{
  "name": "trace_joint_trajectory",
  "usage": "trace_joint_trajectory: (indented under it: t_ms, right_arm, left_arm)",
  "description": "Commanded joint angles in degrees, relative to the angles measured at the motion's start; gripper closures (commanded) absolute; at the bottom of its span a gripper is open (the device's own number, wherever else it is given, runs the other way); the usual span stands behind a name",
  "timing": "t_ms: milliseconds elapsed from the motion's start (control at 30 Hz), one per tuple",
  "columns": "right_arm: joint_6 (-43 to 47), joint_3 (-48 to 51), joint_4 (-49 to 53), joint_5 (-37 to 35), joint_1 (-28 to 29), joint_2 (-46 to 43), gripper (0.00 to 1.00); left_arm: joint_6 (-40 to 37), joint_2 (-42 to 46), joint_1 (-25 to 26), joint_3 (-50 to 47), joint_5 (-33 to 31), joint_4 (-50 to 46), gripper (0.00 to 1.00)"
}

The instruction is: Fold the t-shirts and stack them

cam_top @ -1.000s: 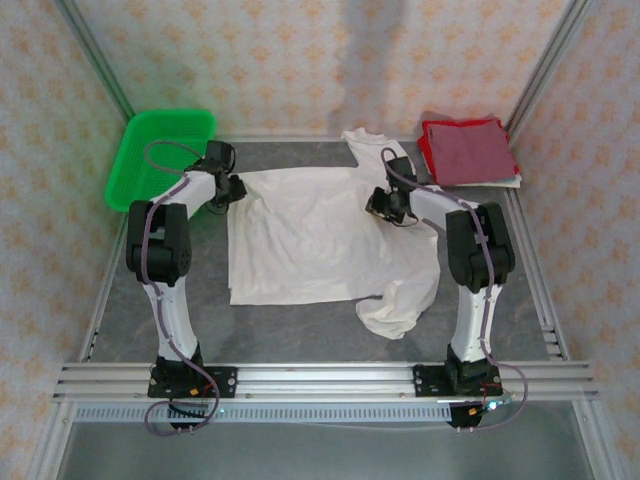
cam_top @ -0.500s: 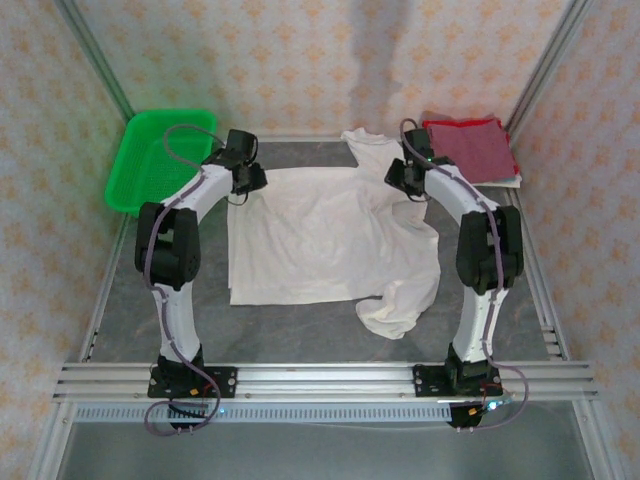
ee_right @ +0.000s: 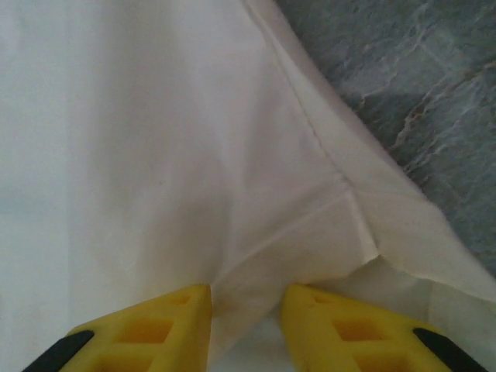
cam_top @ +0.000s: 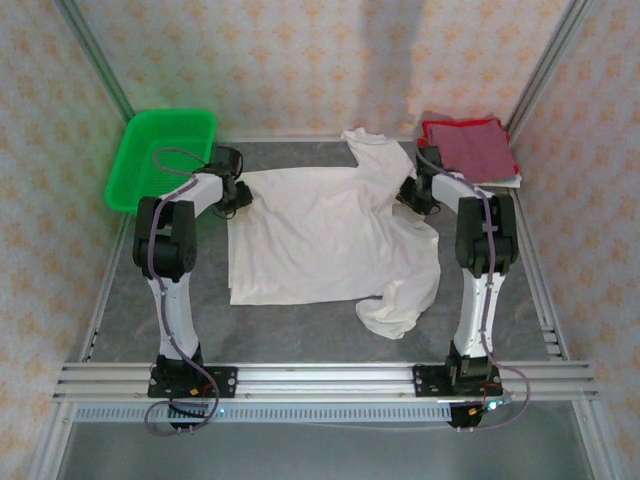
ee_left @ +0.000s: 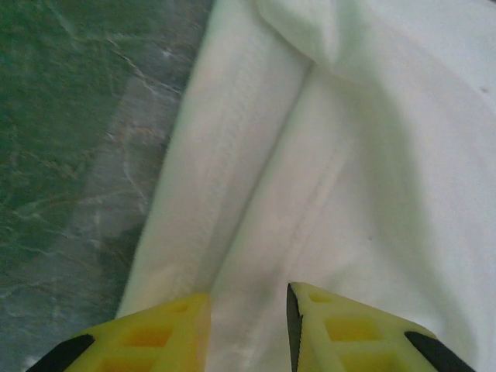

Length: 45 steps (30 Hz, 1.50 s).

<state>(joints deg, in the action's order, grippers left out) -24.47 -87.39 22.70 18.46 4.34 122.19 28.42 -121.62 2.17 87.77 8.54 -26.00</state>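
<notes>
Soft even light, blurry wrist close-ups

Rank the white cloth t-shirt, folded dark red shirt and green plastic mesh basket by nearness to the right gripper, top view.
1. White cloth t-shirt, touching the right gripper.
2. Folded dark red shirt, back right.
3. Green plastic mesh basket, back left.

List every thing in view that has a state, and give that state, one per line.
white t-shirt, unfolded, spread flat, near right part bunched.
dark red t-shirt, folded square, far right corner.
green basket, upright, far left corner.
left gripper, part open over the white t-shirt's far left edge.
right gripper, part open at the white t-shirt's far right edge.
</notes>
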Motion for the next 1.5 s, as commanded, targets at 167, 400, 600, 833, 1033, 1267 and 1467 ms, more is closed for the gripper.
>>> trace_joint_trajectory:
  t_ms: [167, 400, 600, 833, 1033, 1267, 1467]
  right_arm:
    - [-2.99, 7.84, -2.42, -1.68, -4.0, -3.38, 0.67]
    - [-2.93, 6.84, -1.85, -3.38, -5.39, -3.5, 0.66]
    - [-2.22, 5.1, -0.7, -0.16, -5.18, -6.74, 0.64]
    - [1.14, 3.23, 5.37, -4.4, -0.46, -14.62, 0.61]
    - [2.97, 3.6, 7.06, -7.83, 5.46, -15.15, 0.67]
    - [4.88, -0.15, 8.23, -9.53, 9.84, -8.36, 0.82]
    - [3.11, -5.18, 7.38, -7.7, 10.3, -0.92, 0.84]
  left_arm:
    - [-3.65, -6.46, -0.35, 10.11, -3.26, -5.17, 0.68]
    - [-6.39, -8.75, -0.34, 16.1, -3.1, -7.27, 0.68]
    - [-7.52, -6.02, -0.43, 15.75, -5.22, -8.91, 0.66]
    - [-6.46, 2.41, 1.73, 11.18, -6.26, -7.2, 0.66]
    - [-3.61, 7.44, 6.53, 4.0, -2.8, -2.98, 0.67]
    - [-0.47, 3.69, 7.05, 1.16, -0.78, -0.22, 0.67]
    - [1.48, -1.59, 5.51, 3.37, 1.09, 0.37, 0.67]
